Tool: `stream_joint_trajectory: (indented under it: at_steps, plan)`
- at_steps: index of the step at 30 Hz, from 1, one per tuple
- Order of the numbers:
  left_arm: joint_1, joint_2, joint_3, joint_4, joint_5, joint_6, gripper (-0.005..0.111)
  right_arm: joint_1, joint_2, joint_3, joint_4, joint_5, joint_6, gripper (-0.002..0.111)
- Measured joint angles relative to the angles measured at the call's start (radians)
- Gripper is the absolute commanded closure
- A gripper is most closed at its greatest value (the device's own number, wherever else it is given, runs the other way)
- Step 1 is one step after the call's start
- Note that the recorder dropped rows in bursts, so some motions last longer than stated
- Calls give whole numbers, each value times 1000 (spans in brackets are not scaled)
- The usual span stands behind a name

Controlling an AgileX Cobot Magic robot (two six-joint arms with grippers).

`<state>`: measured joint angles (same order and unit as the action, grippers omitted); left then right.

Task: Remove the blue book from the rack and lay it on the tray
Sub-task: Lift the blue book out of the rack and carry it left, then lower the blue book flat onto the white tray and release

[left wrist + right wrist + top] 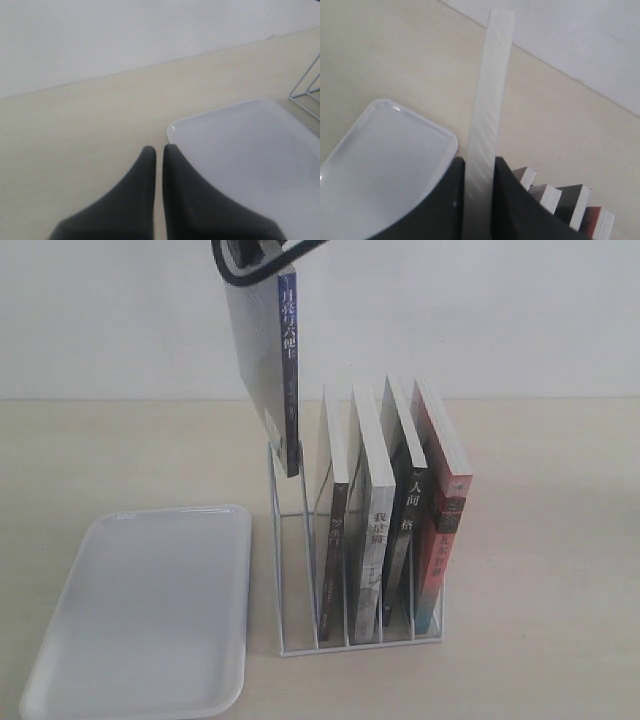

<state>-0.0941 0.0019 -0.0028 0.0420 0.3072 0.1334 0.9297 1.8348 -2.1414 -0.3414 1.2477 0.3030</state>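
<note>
The blue book (268, 360) hangs upright in the air, spine toward the camera, its lower corner just over the leftmost slot of the white wire rack (292, 585). My right gripper (250, 258) is shut on its top edge. In the right wrist view the book's pale page edge (490, 100) runs out from between the black fingers (445, 200) of that gripper (479, 162). The white tray (150, 610) lies flat to the left of the rack, with nothing on it. My left gripper (159, 148) is shut on nothing, low beside a corner of the tray (250, 155).
Several other books stand in the rack's right slots, among them a black-spined one (408, 510) and a red-spined one (447, 515). They also show below the right gripper (555, 195). A white wall backs the pale wooden table (560, 540).
</note>
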Motion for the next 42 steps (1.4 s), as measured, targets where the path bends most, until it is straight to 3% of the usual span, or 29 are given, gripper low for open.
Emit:
stream_joint_trajectory:
  at_steps: [17, 26, 42]
  plan:
    - [0, 0, 0, 0, 0, 0, 102, 8, 0, -101, -66, -14, -194, 109]
    - [0, 0, 0, 0, 0, 0, 102, 89, 16, -101, 13, -138, -319, 109]
    - [0, 0, 0, 0, 0, 0, 102, 117, 176, -101, 114, -163, -644, 109]
